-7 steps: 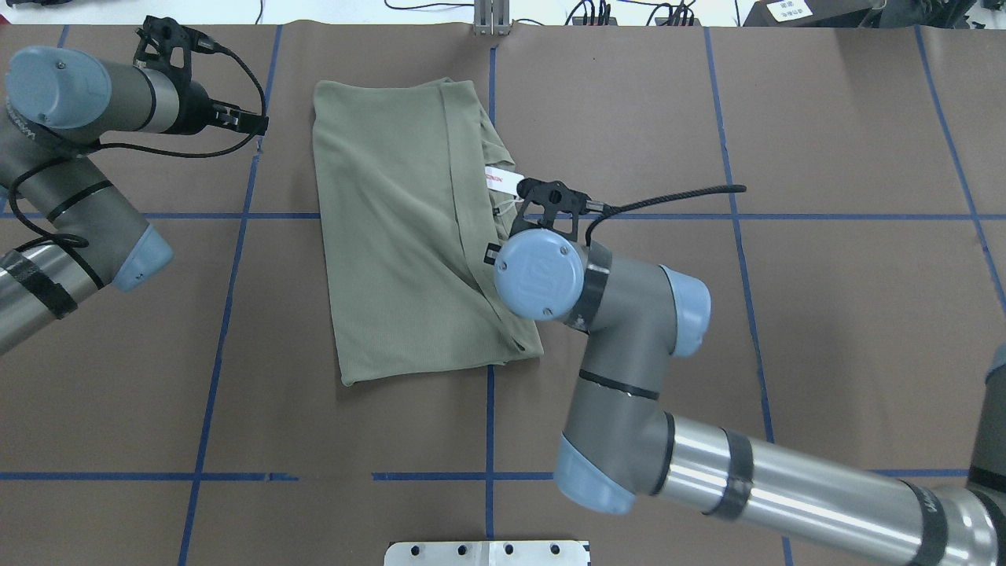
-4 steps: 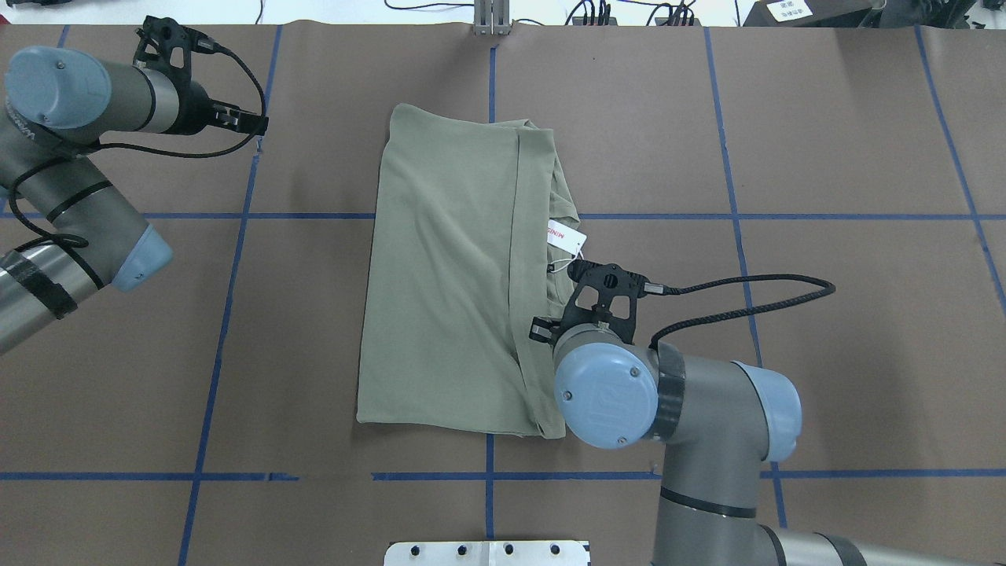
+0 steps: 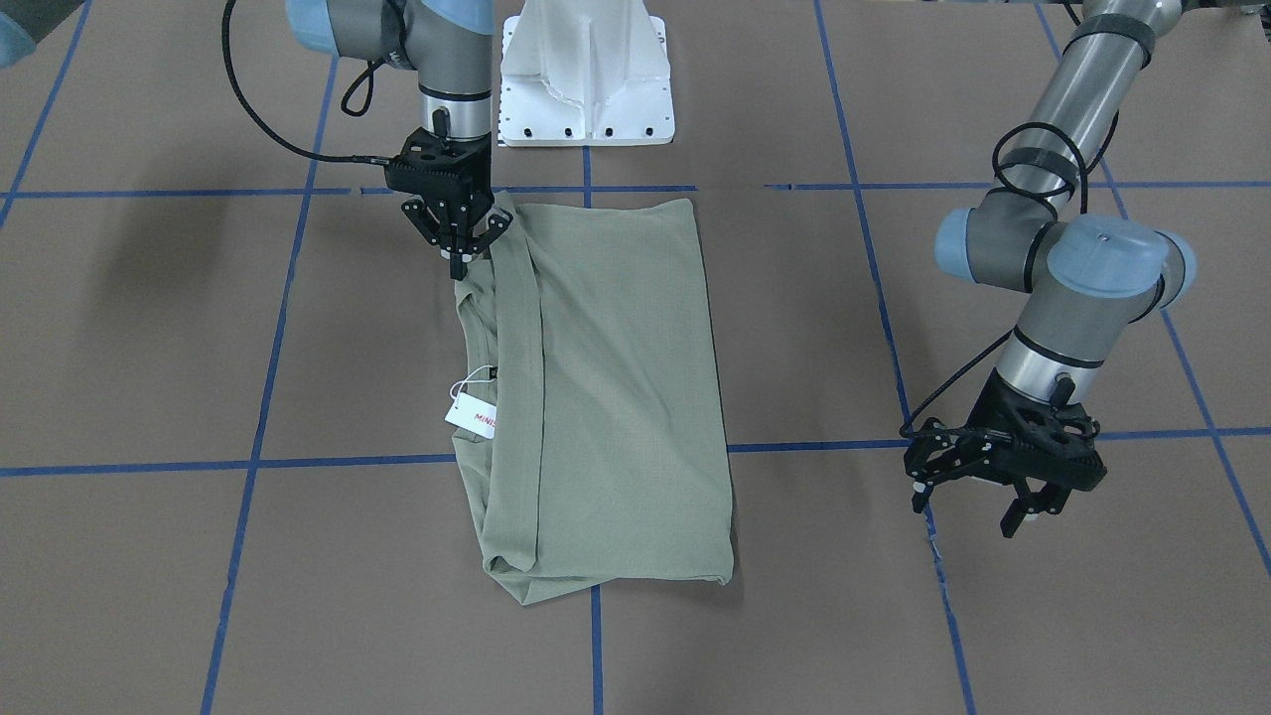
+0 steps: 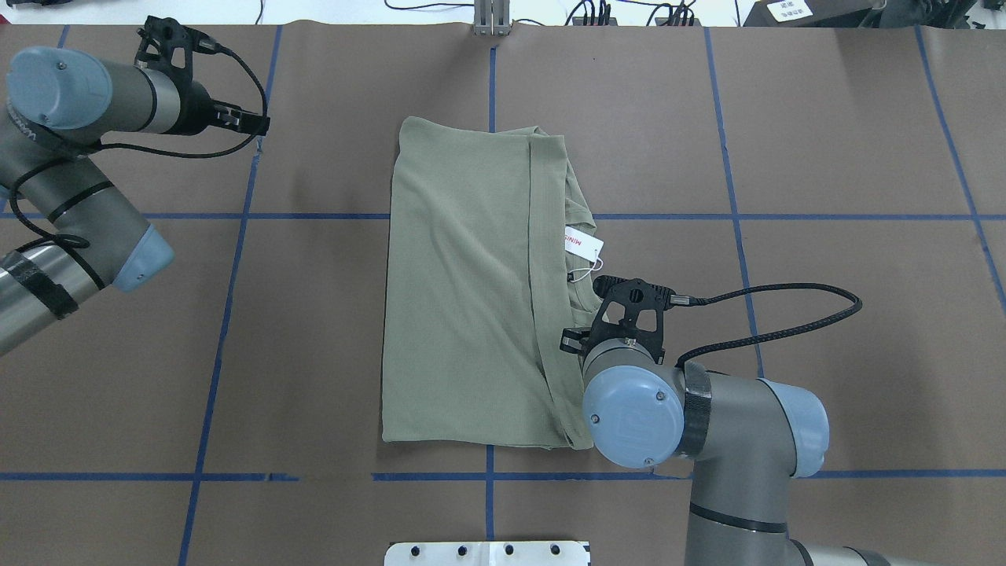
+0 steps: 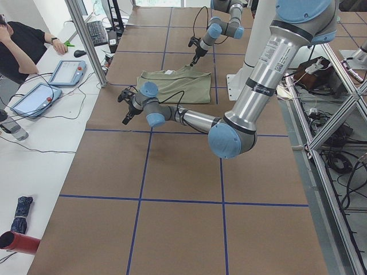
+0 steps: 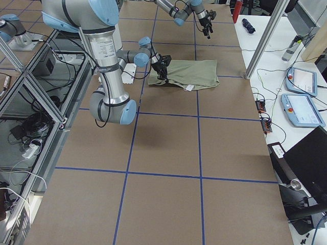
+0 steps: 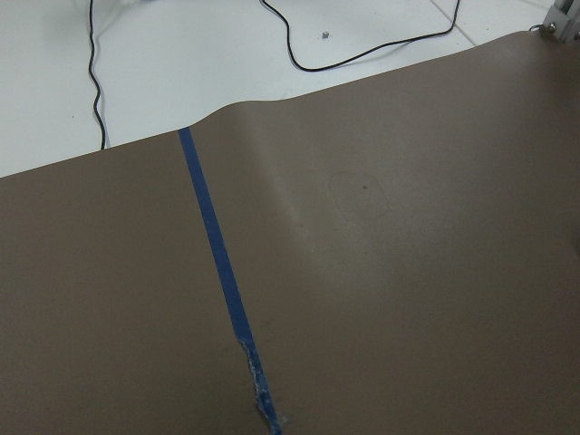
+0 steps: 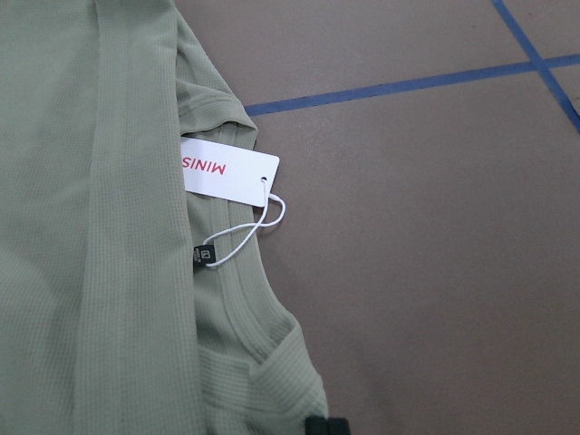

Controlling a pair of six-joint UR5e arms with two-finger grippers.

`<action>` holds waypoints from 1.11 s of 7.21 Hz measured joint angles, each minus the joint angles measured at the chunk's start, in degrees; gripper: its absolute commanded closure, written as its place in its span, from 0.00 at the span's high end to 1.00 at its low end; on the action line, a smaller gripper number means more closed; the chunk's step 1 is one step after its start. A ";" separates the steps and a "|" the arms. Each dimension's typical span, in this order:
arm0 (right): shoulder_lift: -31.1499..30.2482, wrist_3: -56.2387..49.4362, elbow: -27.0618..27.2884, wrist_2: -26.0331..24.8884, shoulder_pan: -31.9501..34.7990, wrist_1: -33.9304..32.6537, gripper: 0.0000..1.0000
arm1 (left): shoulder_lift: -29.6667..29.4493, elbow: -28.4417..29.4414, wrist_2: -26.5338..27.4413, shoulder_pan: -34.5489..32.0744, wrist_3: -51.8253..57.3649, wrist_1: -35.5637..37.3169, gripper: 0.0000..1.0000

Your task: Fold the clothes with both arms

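The clothes are one sage-green shirt [image 4: 471, 291], folded into a long rectangle at the table's middle, with a narrow flap along its right side. Its white hang tag [image 4: 584, 244] sticks out at the neck, and the right wrist view shows the tag [image 8: 227, 170] close up. My right gripper [image 3: 460, 264] is shut on the shirt's [image 3: 606, 397] corner nearest the robot; in the overhead view the wrist hides its fingers. My left gripper [image 3: 968, 508] hangs open over bare table far to the shirt's left, holding nothing.
The white pedestal base [image 3: 586, 79] stands just on the near side of the shirt. Blue tape lines [image 4: 236, 216] grid the brown table cover. A metal post [image 4: 491, 20] stands at the far edge. A person [image 5: 23, 43] sits by tablets [image 5: 63, 71] beyond that edge.
My right gripper has dragged the shirt to the right and toward the robot, straightening it. The left arm has not moved.
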 measured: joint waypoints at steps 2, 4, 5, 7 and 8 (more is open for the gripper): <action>1.08 -2.78 -0.59 0.99 1.40 0.28 1.00 | -0.01 -0.03 0.00 0.00 0.00 0.00 1.00; 4.56 -10.00 -1.54 7.39 4.23 0.40 1.00 | -0.01 -0.10 0.00 0.03 -0.02 -0.02 1.00; 7.42 -12.52 -3.90 9.50 4.71 0.36 1.00 | 0.01 -0.10 0.00 0.06 -0.12 -0.14 1.00; 13.49 -17.16 -11.55 12.23 4.91 0.26 1.00 | 0.07 0.03 0.00 0.09 -0.39 -0.39 1.00; 14.72 -18.77 -14.29 12.62 4.88 0.19 1.00 | 0.07 0.06 0.00 0.12 -0.47 -0.42 1.00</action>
